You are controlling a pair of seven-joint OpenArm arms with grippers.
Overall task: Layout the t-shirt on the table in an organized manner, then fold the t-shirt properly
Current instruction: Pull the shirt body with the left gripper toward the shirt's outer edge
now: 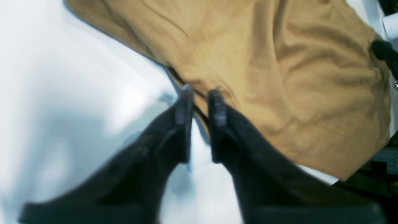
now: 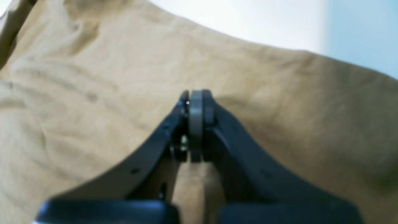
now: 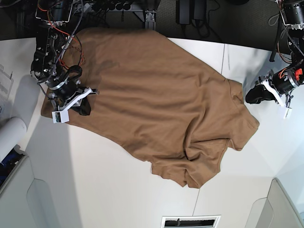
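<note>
Shirt [image 3: 156,99] lies spread but skewed across the table [image 3: 95,190], wrinkled near 1 sleeve; right gripper [image 2: 196,102] pressed together above cloth, empty and holding still; left gripper [image 1: 200,99] parted, empty, just off the hem, likely freed for regrasping.

Nothing readable from where I'm sitting, no text, labels, brand marks or numbers anywhere. The t-shirt [image 3: 156,99] is plain tan with no print showing in any view. The table [image 3: 95,185] under it is bare white, no markings. There's a small white plate on the arm at the shirt's left edge, but it's too small to make out any writing.
</note>
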